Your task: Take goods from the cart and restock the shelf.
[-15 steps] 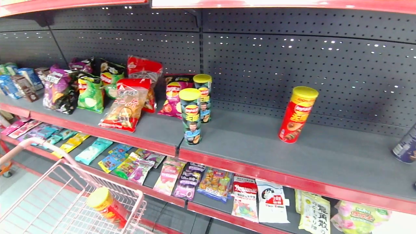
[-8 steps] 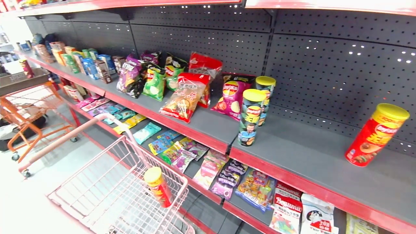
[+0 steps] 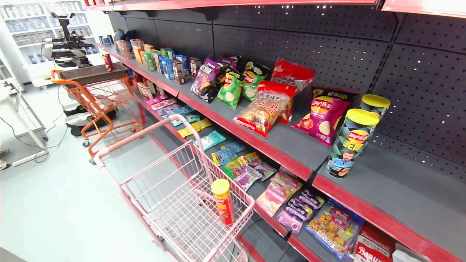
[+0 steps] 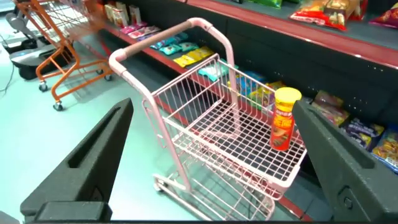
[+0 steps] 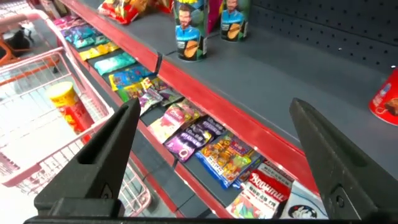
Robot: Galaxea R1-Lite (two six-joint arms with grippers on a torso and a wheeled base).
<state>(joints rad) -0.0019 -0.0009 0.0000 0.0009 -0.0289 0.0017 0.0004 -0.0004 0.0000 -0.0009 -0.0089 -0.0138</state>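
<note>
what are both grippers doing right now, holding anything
Left gripper: open, holding nothing.
Right gripper: open, holding nothing.

Down the aisle to your left stands an orange cart with a brown tray resting across its basket. Just behind it you'll see a dark machine with an upright mast. Against the far wall is white shelving lined with bottles. At the left edge, a white stand sits on the pale floor, with a black cable trailing around its foot.
</note>
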